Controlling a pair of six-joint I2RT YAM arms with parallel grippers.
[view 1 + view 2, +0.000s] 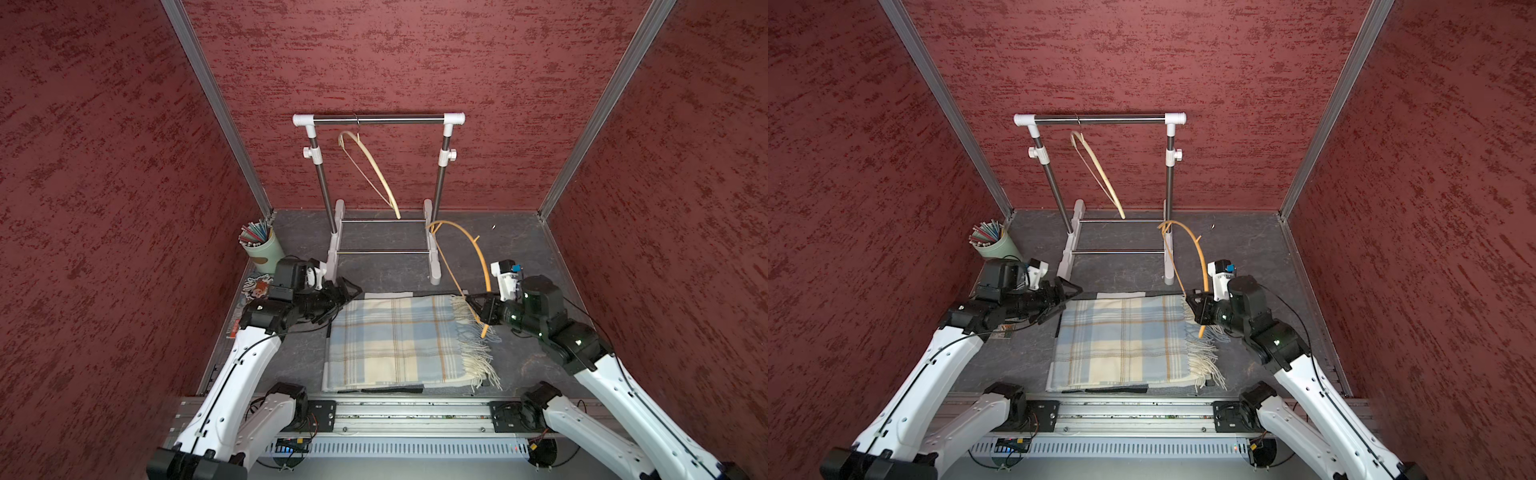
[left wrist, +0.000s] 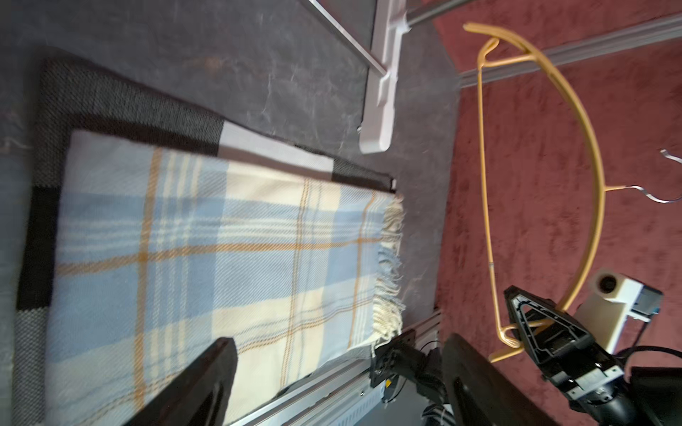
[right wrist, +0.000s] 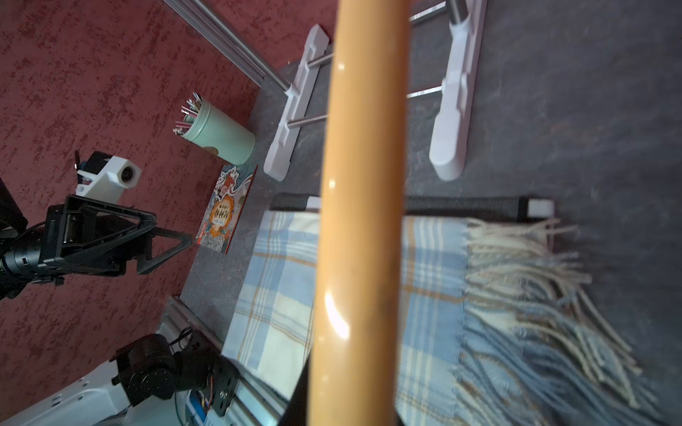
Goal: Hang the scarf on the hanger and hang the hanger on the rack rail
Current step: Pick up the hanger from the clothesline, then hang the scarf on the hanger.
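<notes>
Right wrist view is split down the middle by the hanger (image 3: 361, 184), a thick orange arm right across the lens, so the right claw (image 1: 471, 301) is clenched on it near one end, holding it up off the worktop (image 1: 299, 365) with its low tip just above the scarf's fringe. Both top views show the scarf (image 1: 395, 340) lying folded flat in the middle of the worktop on a dark cloth, fringe toward the right arm, and nothing is gripping it. The left claw (image 1: 338, 303) hangs released, jaws wide, over the scarf's far corner on its own side. So by my reckoning the hanger is picked up and that's all that's done. The scarf has yet to be grasped, lifted and fed over the hanger's bar. Behind, the rack (image 1: 378, 120) carries a pale second hanger (image 1: 394, 208), and whether this one goes back there I can't say.
</notes>
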